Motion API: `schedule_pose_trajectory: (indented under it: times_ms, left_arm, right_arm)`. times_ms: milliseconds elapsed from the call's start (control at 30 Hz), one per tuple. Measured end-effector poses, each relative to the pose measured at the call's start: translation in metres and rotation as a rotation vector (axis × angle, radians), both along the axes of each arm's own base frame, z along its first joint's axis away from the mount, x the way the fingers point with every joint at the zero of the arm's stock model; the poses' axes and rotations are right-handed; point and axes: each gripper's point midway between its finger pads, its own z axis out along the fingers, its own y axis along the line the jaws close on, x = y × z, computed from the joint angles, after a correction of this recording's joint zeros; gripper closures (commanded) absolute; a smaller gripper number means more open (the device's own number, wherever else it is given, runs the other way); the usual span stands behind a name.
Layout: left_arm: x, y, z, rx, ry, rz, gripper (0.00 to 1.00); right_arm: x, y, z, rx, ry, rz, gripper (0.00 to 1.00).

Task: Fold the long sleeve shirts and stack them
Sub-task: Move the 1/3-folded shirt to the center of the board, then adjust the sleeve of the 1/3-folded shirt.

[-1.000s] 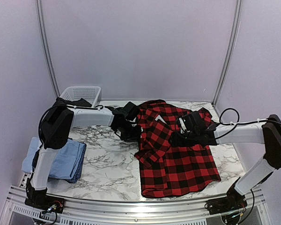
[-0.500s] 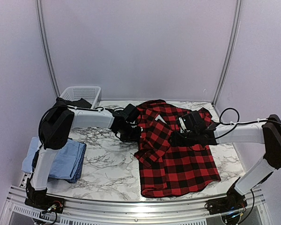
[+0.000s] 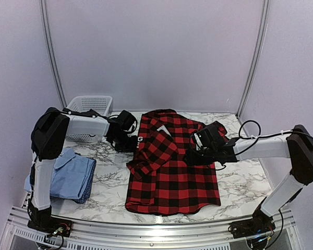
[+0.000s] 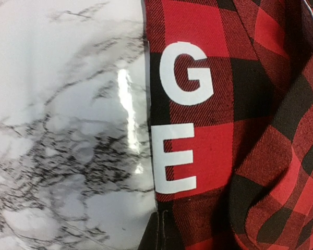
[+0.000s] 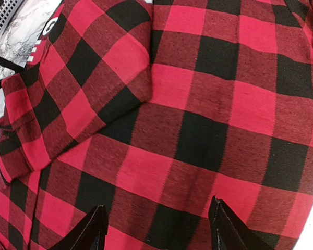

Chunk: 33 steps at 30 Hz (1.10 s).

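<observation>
The red-and-black flannel shirt (image 3: 172, 177) lies spread on the marble table (image 3: 112, 192), with one sleeve folded across its left half. My left gripper (image 3: 132, 142) is at the shirt's back left edge. In the left wrist view its dark fingertips (image 4: 157, 235) sit together on the shirt's edge (image 4: 250, 104), just below the white letters "GE" (image 4: 180, 130). My right gripper (image 3: 191, 156) hovers over the shirt's right side, and its open fingers (image 5: 96, 226) frame bare check cloth (image 5: 198, 104). The light blue shirt (image 3: 73, 177) lies folded at the left.
A white mesh basket (image 3: 91, 104) stands at the back left corner, behind my left arm. The table's front rail (image 3: 156, 224) runs just below the shirt's hem. Bare marble (image 4: 68, 130) shows left of the shirt.
The flannel shirt has slid left across the table, following my left gripper, which pulled back to the left. The right gripper has stayed nearly in place over the cloth.
</observation>
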Motion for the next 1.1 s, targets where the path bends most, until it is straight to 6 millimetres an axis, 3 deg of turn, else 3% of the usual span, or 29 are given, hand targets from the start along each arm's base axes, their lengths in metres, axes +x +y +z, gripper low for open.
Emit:
schedule_pose_trajectory:
  times_ms: [233,433,567,667,833,967,1100]
  left_arm:
    - [0.004,0.018,0.008,0.036,-0.005,-0.043,0.71]
    - [-0.013,0.030,0.050,0.040,-0.051,-0.070,0.67]
    - [-0.038,0.042,0.067,0.043,-0.061,-0.105,0.66]
    - [-0.063,0.050,0.064,0.064,-0.040,-0.156,0.64]
    - [-0.099,0.042,0.044,0.118,0.008,-0.263,0.61]
    - [-0.109,0.032,0.040,0.148,-0.002,-0.314,0.61]
    - [-0.103,0.028,0.036,0.196,-0.029,-0.327,0.62]
  right_arm:
    - [-0.003,0.009,0.000,0.004,-0.002,0.019,0.38]
    - [-0.009,0.016,0.001,-0.006,-0.003,0.050,0.38]
    - [-0.014,0.032,0.009,-0.007,-0.022,0.096,0.38]
    - [-0.014,0.043,0.017,-0.003,-0.039,0.122,0.38]
    - [-0.012,0.052,0.012,-0.019,-0.036,0.141,0.38]
    - [-0.014,0.050,0.005,-0.035,-0.017,0.142,0.38]
    - [-0.014,0.050,0.005,-0.036,-0.016,0.141,0.38]
